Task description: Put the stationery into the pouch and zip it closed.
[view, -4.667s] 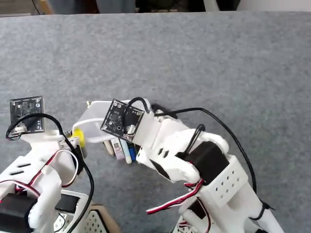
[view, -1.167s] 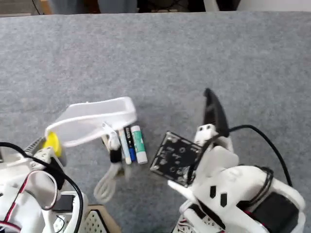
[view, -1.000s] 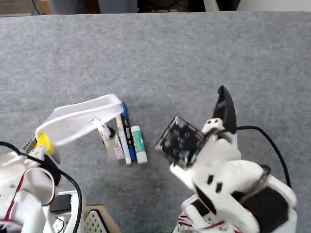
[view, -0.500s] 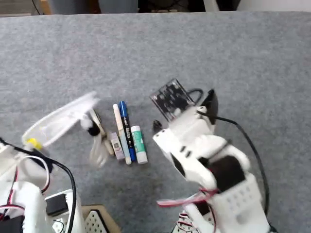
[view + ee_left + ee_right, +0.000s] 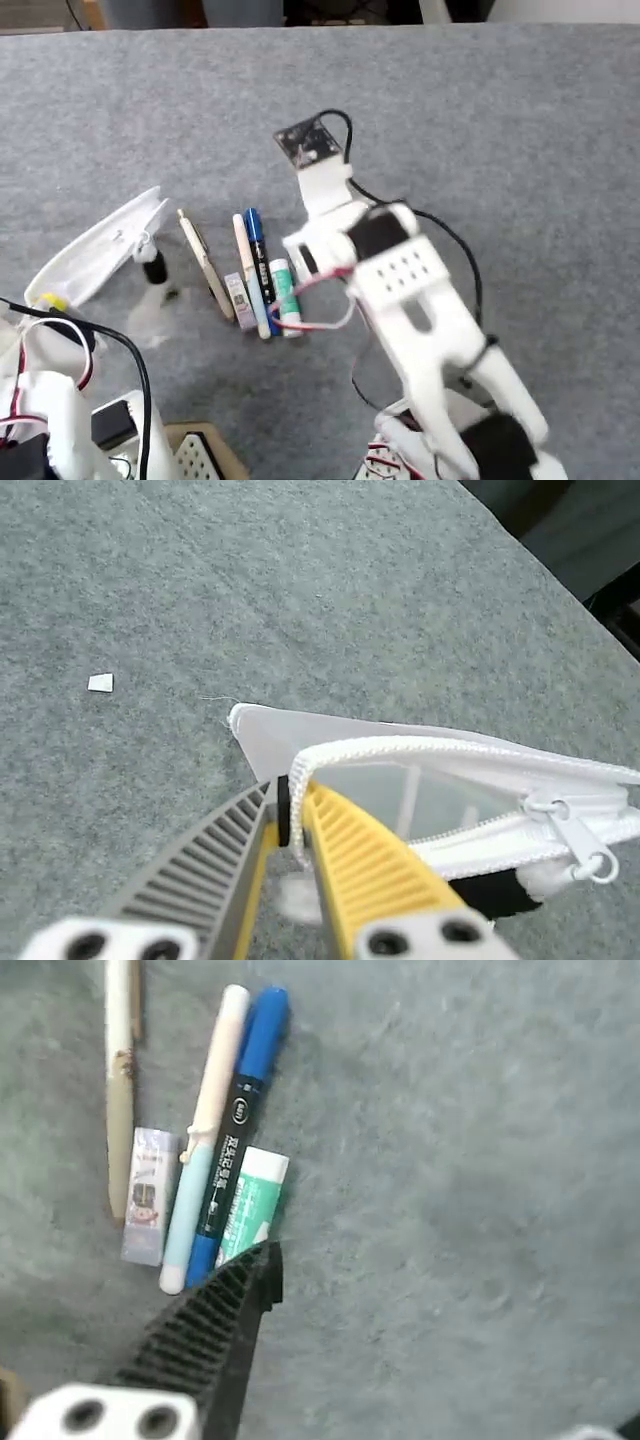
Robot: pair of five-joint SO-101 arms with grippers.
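The white translucent pouch (image 5: 105, 248) lies at the left, tilted, with its mouth edge pinched in my left gripper (image 5: 48, 301). The left wrist view has the yellow and grey jaws shut on the pouch's zipper rim (image 5: 300, 780), with the zipper pull (image 5: 572, 832) farther along. The stationery lies in a row on the mat beside the pouch: a beige pen (image 5: 205, 265), a small eraser (image 5: 238, 297), a pale pen (image 5: 205, 1140), a blue marker (image 5: 240, 1130) and a green glue stick. My right gripper (image 5: 303, 262) hangs open just above the green glue stick, its black finger (image 5: 215, 1330) close to it.
Grey felt covers the table (image 5: 480, 120), with free room at the back and right. A black tag (image 5: 153, 268) hangs from the pouch near the beige pen. A small white scrap (image 5: 100, 683) lies on the mat. A perforated base (image 5: 195, 455) sits at the front edge.
The left gripper dragged the pouch left, off the stationery. The right arm swung from the front right to above the row of stationery.
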